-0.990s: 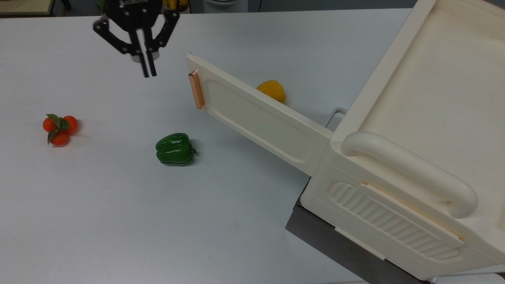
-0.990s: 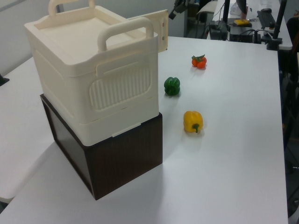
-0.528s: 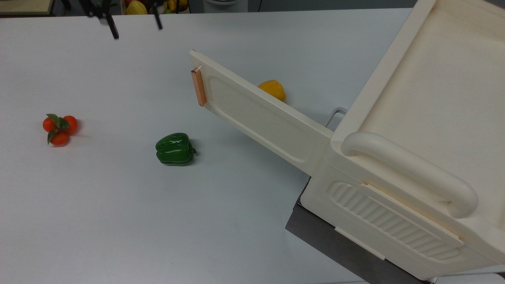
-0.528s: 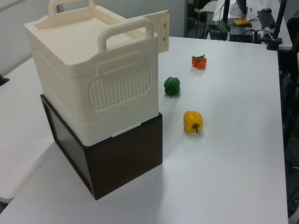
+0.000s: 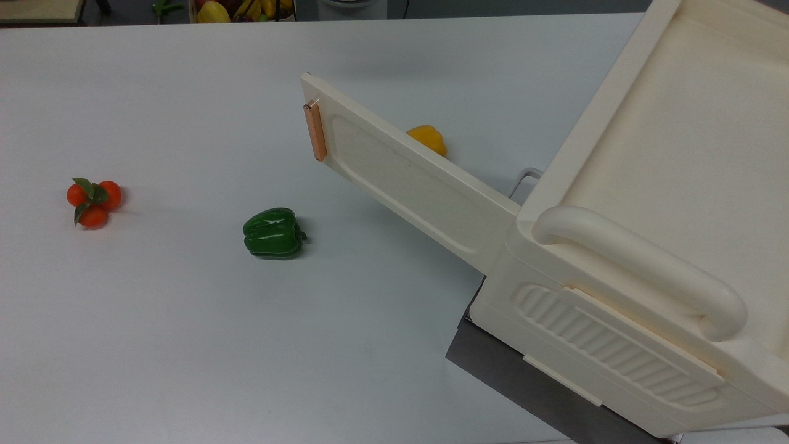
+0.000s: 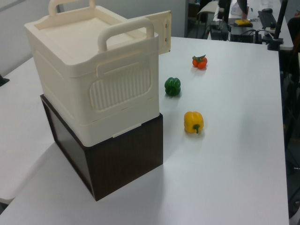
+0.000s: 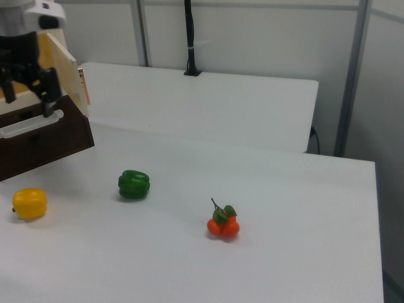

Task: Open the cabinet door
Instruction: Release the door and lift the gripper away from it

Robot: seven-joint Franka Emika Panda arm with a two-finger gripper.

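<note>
I see the door (image 5: pixel 407 179) swung out from the cabinet (image 5: pixel 647 259) over the counter (image 5: pixel 185 320). In the right view my gripper (image 7: pixel 25 95) hangs spread wide, in front of the door, apart from its handle (image 7: pixel 83 86).

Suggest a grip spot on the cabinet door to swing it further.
Probably the copper strip handle at the free end of the cabinet door. It stands proud of the panel, farthest from the hinge. Come from the top view's left, over open table, fingers straddling the strip's narrow width.
</note>
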